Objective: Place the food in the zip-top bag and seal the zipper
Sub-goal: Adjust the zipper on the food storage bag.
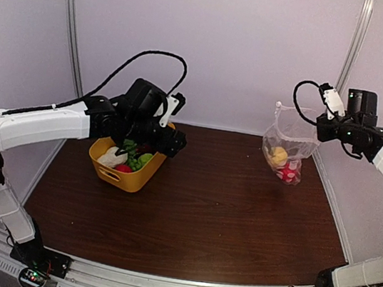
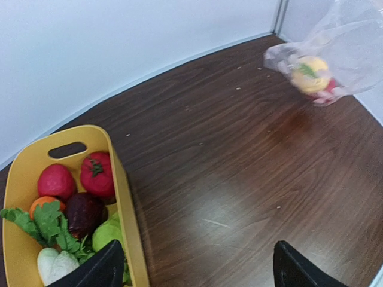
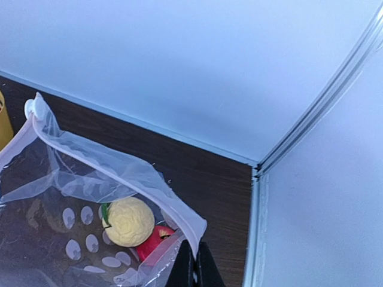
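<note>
The clear zip-top bag (image 1: 288, 145) hangs at the back right with its bottom clear of the table, mouth open. A yellow toy fruit (image 3: 127, 221) and a red one (image 3: 152, 240) lie inside. My right gripper (image 3: 195, 263) is shut on the bag's mouth edge, where the zipper (image 3: 119, 164) runs; it shows in the top view (image 1: 318, 136) too. More food sits in the yellow tub (image 1: 128, 181): red pieces (image 2: 97, 173), a dark purple one (image 2: 84, 212), green (image 2: 106, 233) and white (image 2: 55, 266). My left gripper (image 2: 194, 270) is open and empty, well above the tub, near its right side.
White walls close in the dark wooden table (image 1: 224, 213) at the back and sides. A metal corner post (image 3: 311, 113) stands just behind the bag. Bare wood lies between the tub (image 2: 122, 197) and the bag (image 2: 341, 48).
</note>
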Action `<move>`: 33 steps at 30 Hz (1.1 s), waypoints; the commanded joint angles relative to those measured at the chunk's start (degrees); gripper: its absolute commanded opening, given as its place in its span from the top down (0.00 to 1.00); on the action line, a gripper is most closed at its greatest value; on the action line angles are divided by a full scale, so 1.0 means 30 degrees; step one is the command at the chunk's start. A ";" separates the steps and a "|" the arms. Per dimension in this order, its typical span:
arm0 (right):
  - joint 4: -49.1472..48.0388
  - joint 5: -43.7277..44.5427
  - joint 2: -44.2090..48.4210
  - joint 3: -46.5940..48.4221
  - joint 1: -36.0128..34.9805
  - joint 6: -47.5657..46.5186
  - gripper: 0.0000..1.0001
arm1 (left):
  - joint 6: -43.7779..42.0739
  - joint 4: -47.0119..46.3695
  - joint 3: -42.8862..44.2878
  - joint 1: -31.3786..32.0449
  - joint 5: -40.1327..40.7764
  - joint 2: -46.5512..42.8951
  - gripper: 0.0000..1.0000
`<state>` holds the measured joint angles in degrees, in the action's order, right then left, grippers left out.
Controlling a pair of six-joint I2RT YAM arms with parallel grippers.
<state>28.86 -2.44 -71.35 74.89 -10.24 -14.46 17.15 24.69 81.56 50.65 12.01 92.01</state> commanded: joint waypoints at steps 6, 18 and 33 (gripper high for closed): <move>0.0535 0.4799 -0.1060 0.2146 0.0222 -0.2346 1.00 | -0.0869 0.2346 -0.0653 -0.2053 -0.0414 -0.1670 0.12; -0.1737 -0.6450 0.0065 -0.5836 -0.1215 0.0618 1.00 | -0.1579 0.1342 -0.2915 -0.4572 -0.0248 -0.2804 0.07; -0.3943 -0.8353 0.1445 -0.8293 -0.1187 0.0466 1.00 | -0.2480 0.2340 -0.1576 -0.5694 -0.0692 -0.1132 0.14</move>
<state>19.29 -25.19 -68.45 51.44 -13.85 -12.88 10.98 31.27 73.91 35.66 10.11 85.43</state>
